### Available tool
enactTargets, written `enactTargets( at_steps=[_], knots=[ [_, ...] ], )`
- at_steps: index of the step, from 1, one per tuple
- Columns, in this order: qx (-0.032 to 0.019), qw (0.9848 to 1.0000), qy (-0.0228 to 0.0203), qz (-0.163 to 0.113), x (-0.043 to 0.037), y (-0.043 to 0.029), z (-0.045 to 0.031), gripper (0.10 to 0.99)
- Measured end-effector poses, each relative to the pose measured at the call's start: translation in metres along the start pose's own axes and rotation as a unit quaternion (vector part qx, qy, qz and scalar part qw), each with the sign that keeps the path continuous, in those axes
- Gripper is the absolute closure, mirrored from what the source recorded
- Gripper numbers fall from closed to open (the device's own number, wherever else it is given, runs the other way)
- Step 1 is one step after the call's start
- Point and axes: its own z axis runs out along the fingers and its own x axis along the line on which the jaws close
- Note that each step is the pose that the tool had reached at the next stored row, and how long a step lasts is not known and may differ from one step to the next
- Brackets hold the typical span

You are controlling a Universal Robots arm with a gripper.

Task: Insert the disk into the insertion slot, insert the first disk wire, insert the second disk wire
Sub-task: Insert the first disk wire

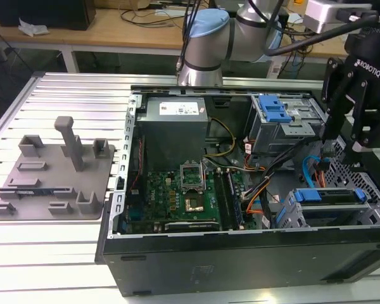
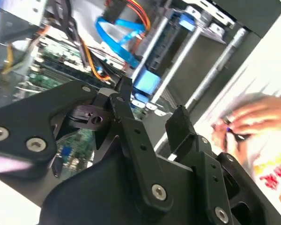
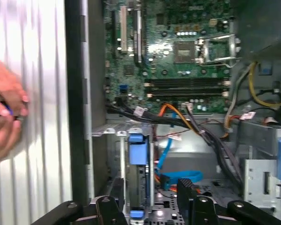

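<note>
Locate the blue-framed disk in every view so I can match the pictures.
Exterior view: the disk sits in the insertion slot, at the exterior view's lower right.
First wrist view: the disk lies between the dark case wall and the light-blue cable.
Second wrist view: the disk shows just beyond the fingertips.
Shared landmark: the light-blue cable beside it.

The gripper [image 3: 150, 188] is finished in matt black. Just ahead of it, the insertion slot [image 3: 116, 157] is formed of dull grey sheet metal, and the disk [image 3: 137, 152] is framed in smooth blue plastic. The table [image 1: 63, 253] is made of ribbed satin metal.
</note>
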Motion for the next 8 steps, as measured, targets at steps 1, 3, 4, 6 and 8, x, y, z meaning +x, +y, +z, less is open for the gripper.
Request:
enactTargets(
  at_steps=[1, 3, 4, 6, 8],
  knots=[
    [-0.0005, 0.9999, 0.0123, 0.002, -0.0002, 0.0, 0.0004, 0.518],
    [-0.0044, 0.9995, 0.014, 0.027, -0.0005, 0.0001, 0.0021, 0.518],
    [-0.0057, 0.9993, 0.0143, 0.035, -0.0006, 0.0001, 0.003, 0.518],
    [-0.0085, 0.9989, 0.0174, 0.042, -0.005, -0.0004, 0.0049, 0.518],
    [-0.0115, 0.9988, 0.0229, 0.041, -0.0113, -0.0012, 0.0052, 0.518]
  ],
)
